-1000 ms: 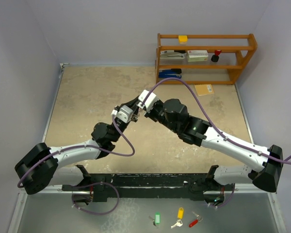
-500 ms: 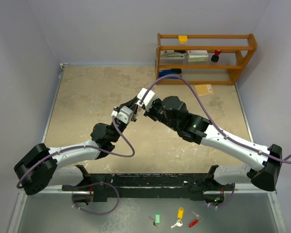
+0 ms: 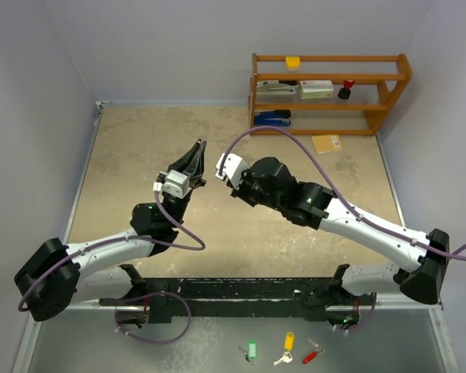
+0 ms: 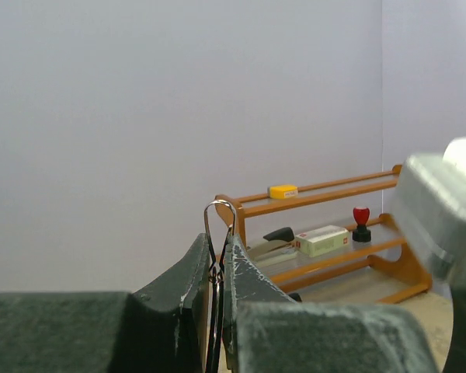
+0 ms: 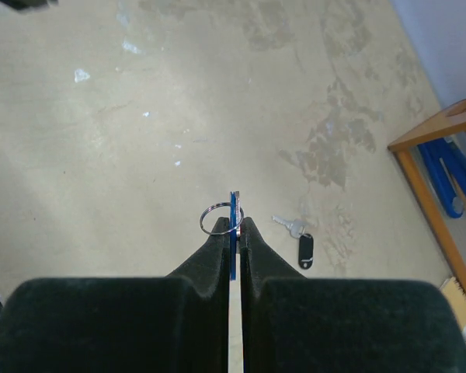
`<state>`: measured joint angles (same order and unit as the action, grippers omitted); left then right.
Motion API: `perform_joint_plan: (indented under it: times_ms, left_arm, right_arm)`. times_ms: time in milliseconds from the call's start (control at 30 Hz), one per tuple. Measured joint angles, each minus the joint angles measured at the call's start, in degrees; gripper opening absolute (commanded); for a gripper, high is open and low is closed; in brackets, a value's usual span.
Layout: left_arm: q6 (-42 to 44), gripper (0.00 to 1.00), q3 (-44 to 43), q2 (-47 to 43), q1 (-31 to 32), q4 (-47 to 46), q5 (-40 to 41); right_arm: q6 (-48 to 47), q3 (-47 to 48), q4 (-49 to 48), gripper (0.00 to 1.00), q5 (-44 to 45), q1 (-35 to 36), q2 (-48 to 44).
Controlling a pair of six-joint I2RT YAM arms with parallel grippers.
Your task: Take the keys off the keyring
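Note:
My left gripper (image 3: 196,152) points up above the table's middle. In the left wrist view its jaws (image 4: 220,247) are shut on the keyring (image 4: 220,211), a thin silver wire loop seen edge-on above the fingertips. My right gripper (image 5: 234,227) is shut on the blue-headed key (image 5: 234,211), held on edge, with a small silver ring (image 5: 214,218) hanging from its head. In the top view the right fingers are hidden under the wrist. A silver key with a black head (image 5: 304,247) lies on the table beyond the right gripper. The two grippers are apart.
A wooden shelf (image 3: 330,105) stands at the back right with a stapler, a box, a red stamp and a yellow block. A brown card (image 3: 326,143) lies before it. Green, yellow and red tagged keys (image 3: 286,348) lie on the front ledge.
The grippers were together at the table's middle. My left gripper has swung left and up, away from the right one. The right gripper has moved slightly down.

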<state>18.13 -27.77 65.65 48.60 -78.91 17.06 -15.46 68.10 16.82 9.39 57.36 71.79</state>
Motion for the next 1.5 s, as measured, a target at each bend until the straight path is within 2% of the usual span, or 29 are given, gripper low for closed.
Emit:
perform_joint_plan:
  times_ms: [233,333,533,733,867,1067,1367,1500]
  left_arm:
    - [0.0,0.0,0.63,-1.73,0.02,0.33,1.11]
    - [-0.37,0.0,2.36,-3.56,0.0,1.66,2.1]
    - [-3.76,0.0,5.18,-8.13,0.02,11.61,7.13]
    - [-10.8,0.0,6.88,-8.31,0.0,22.21,12.55]
    - [-15.87,0.0,6.54,-3.21,0.0,27.41,15.85]
    - [-22.21,0.0,4.39,10.14,-1.62,31.01,17.7]
    - [-29.88,0.0,4.24,20.04,-8.98,26.47,17.29]
    - [-31.28,0.0,0.92,26.1,-10.54,24.22,17.88]
  right_arm:
    - [0.61,-1.36,-0.9,0.0,5.16,-0.39,1.6]
    - [2.1,-1.7,-1.86,0.0,7.02,-3.08,1.6]
    - [6.05,-2.05,-4.55,0.0,7.76,-10.84,1.84]
    - [8.13,-2.19,-9.11,0.0,5.99,-12.72,7.82]
    - [9.14,-2.16,-11.17,0.0,2.95,-13.77,15.45]
    - [10.25,1.16,-12.31,0.0,-0.48,-15.5,26.36]
    - [12.96,7.13,-16.41,0.0,-6.29,-20.57,34.8]
    - [14.08,10.64,-17.42,0.0,-8.55,-22.25,38.86]
